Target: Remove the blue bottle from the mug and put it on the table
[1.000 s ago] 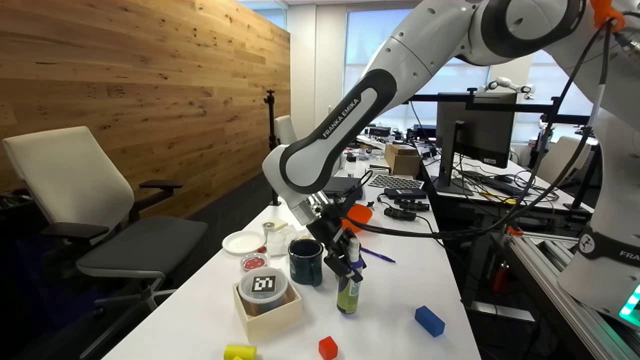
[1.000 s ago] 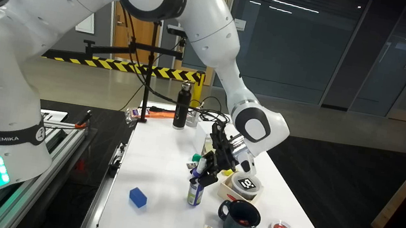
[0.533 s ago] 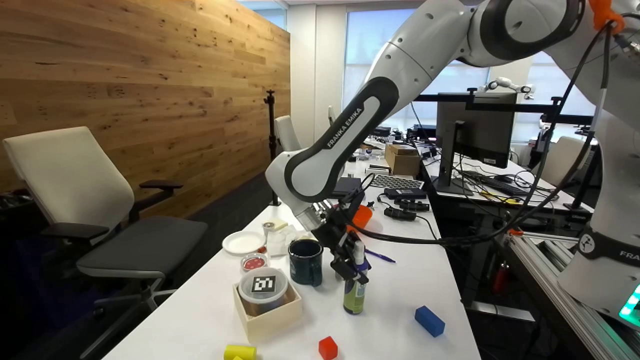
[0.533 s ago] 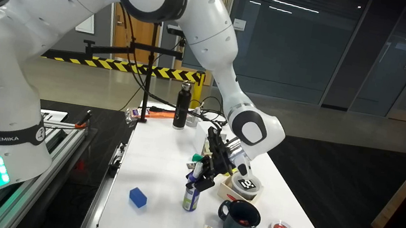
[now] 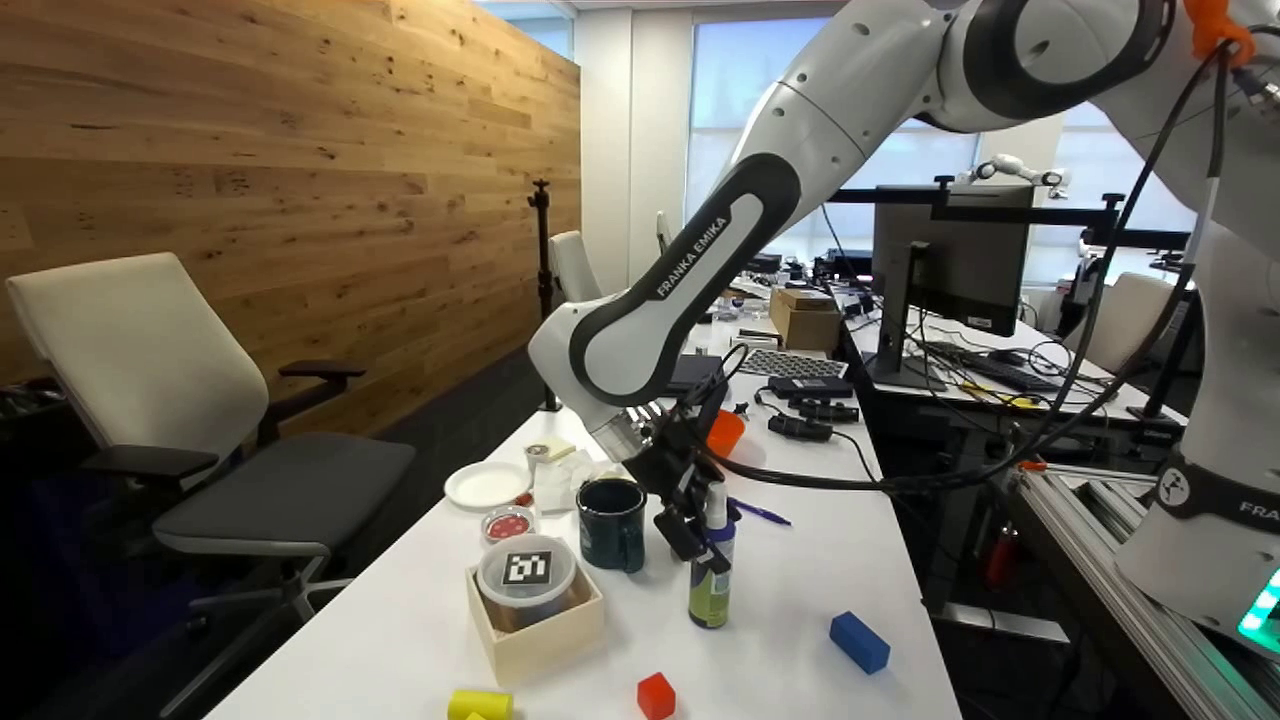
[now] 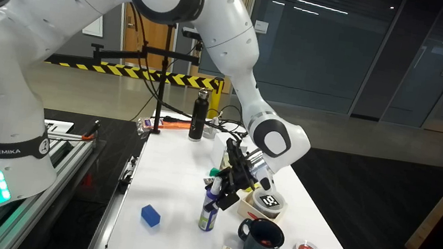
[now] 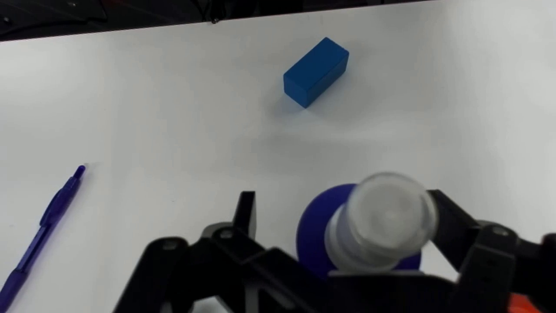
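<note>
There is one blue bottle (image 6: pixel 207 219), one mug (image 6: pixel 260 243), one plate (image 5: pixel 485 485), one purple pen (image 7: pixel 47 226) — also one blue block (image 7: pixel 316 71), one red block (image 5: pixel 656 696).

Slanting down from the arm (image 5: pixel 815 115), the end effector (image 5: pixel 719 540) is at the upper part of a white-topped bottle (image 5: pixel 709 598), which stands upright on the bench (image 5: pixel 790 590). A dark mug (image 5: pixel 611 526) stands nearby, apart from it. A pale box (image 5: pixel 550 642) holds a lidded tub (image 5: pixel 526 590); a red block (image 5: pixel 656 696) and a blue block (image 5: pixel 859 642) lie well apart.
</note>
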Controlling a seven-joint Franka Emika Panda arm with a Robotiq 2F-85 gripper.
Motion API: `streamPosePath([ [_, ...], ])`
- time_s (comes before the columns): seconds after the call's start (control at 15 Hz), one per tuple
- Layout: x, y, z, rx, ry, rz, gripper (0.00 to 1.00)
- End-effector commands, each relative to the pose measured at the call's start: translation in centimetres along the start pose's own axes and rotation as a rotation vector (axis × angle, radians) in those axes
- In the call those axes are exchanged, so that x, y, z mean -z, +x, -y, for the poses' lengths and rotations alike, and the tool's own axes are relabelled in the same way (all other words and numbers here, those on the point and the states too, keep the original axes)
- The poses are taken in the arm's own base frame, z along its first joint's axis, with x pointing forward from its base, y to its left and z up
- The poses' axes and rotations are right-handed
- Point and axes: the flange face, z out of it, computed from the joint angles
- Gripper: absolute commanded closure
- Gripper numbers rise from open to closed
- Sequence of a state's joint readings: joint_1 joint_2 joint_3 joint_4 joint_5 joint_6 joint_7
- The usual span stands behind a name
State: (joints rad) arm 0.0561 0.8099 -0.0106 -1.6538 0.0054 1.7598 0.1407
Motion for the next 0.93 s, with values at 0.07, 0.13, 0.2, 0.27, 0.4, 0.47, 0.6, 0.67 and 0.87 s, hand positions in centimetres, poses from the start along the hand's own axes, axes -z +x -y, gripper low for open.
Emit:
streamPosePath([
  [0.07, 4.3, -1.4, -0.6, 0.002, 0.008, -0.103, 0.0],
  [0.13, 5.8, -1.7, -0.8, -0.004, 0.024, -0.154, 0.0],
  [0.2, 7.0, -1.8, -1.0, -0.009, 0.033, -0.213, 0.0],
  [0.27, 8.3, -1.8, -1.1, -0.022, 0.058, -0.277, 0.0],
  [0.4, 10.3, -1.9, -1.5, -0.046, 0.11, -0.381, 0.0],
  [0.47, 11.2, -1.9, -1.7, -0.056, 0.121, -0.439, 0.0],
  [0.6, 12.4, -1.8, -2.2, -0.079, 0.146, -0.528, 0.0],
  [0.67, 13.0, -2.0, -2.6, -0.092, 0.158, -0.561, 0.0],
  [0.87, 14.7, -3.0, -4.0, -0.116, 0.165, -0.638, 0.0],
])
